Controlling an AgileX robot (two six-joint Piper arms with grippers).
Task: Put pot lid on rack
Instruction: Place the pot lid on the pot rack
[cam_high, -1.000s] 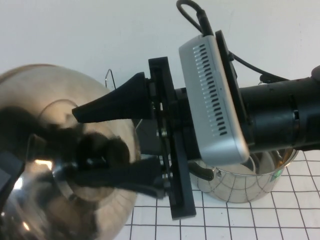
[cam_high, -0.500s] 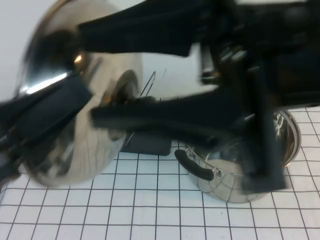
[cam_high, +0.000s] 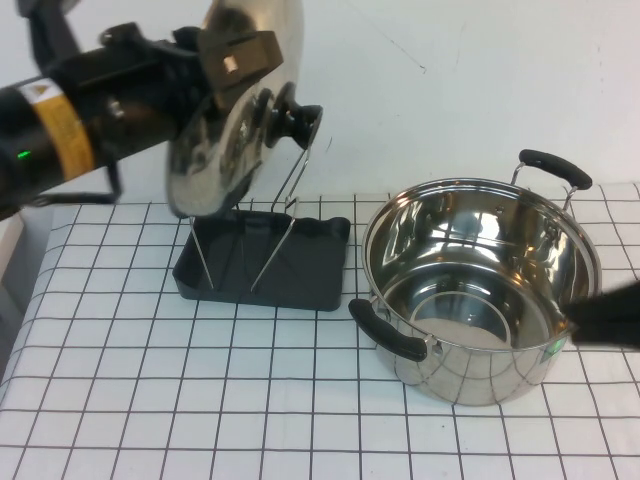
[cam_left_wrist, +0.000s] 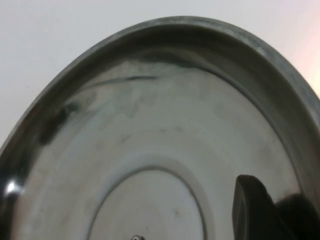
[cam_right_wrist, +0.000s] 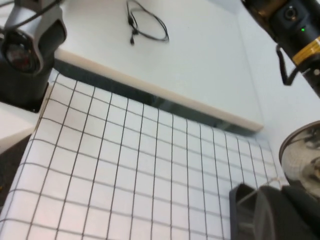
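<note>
A: Status of the pot lid (cam_high: 235, 110)?

B: Lid is off the steel pot (cam_high: 480, 290) and held in the air, tipped nearly on edge, knob (cam_high: 293, 120) facing the pot side. The left end effector (cam_high: 232, 55) is clamped on its upper rim. The lower edge hangs just above the rack (cam_high: 265, 262), among the tops of the wire loops (cam_high: 290, 190); contact with them cannot be confirmed from the high view.

A: So the lift and carry are done?

B: In my judgement, yes. Lid is clear of the pot and positioned over the rack. Outstanding: lower the rim into a slot between the loops, confirm it stands unaided, then release.

A: Right end effector?

B: The right end effector (cam_high: 608, 318) sits at the far right edge of the high view, low beside the pot, well apart from the lid. Whether it is released or clenched cannot be told. Its wrist view shows the checked cloth on the table (cam_right_wrist: 125, 165) and part of a shiny rim.

A: Left wrist view?

B: Filled by the lid's steel surface, consistent with a firm hold
</note>
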